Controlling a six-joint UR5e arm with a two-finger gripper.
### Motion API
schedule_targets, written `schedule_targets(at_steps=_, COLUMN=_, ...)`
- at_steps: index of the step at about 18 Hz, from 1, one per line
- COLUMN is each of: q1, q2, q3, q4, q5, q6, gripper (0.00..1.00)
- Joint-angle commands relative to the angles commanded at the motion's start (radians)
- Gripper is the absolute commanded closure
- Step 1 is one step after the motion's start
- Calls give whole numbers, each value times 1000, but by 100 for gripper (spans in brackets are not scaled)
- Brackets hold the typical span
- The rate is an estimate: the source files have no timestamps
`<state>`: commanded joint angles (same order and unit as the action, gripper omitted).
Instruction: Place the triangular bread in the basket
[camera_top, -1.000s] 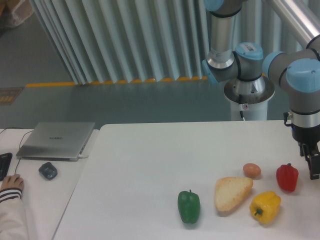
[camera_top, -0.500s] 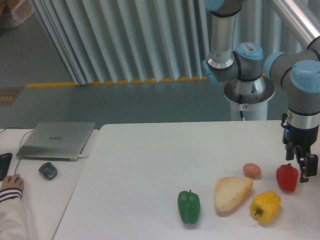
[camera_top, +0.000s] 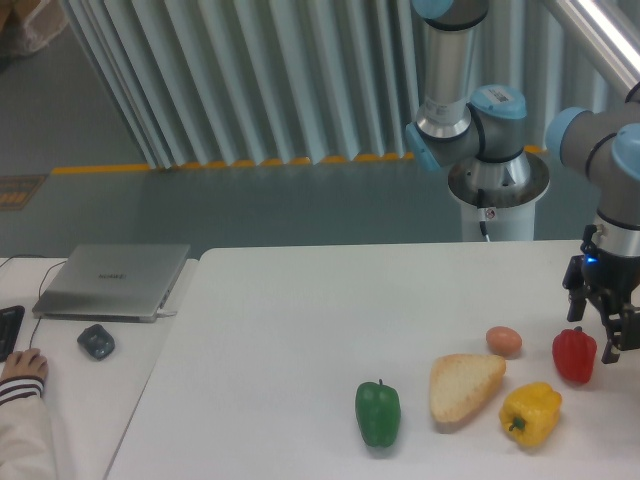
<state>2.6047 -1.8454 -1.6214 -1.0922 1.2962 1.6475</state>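
Note:
The triangular bread (camera_top: 464, 385) lies flat on the white table (camera_top: 300, 330), pale tan with a browner edge, between the green and yellow peppers. No basket shows in this view. My gripper (camera_top: 600, 328) hangs at the right edge of the frame, just right of and above the red pepper (camera_top: 574, 354), well to the right of the bread. Its fingers stand apart with nothing between them.
A small brown egg (camera_top: 504, 340) sits just behind the bread. A yellow pepper (camera_top: 530, 413) and a green pepper (camera_top: 378, 411) flank the bread. At far left lie a laptop (camera_top: 115, 280), a mouse (camera_top: 96, 341) and a person's hand (camera_top: 22, 368).
The gripper has lowered a little, swung about its wrist and moved left from the frame's edge toward the red pepper. The foods have not moved.

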Motion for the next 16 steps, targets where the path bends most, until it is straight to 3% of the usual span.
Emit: schedule_targets(at_steps=16, q1=3, q2=-2, q3=3, q4=0, q5=-3, q6=-17, gripper=0)
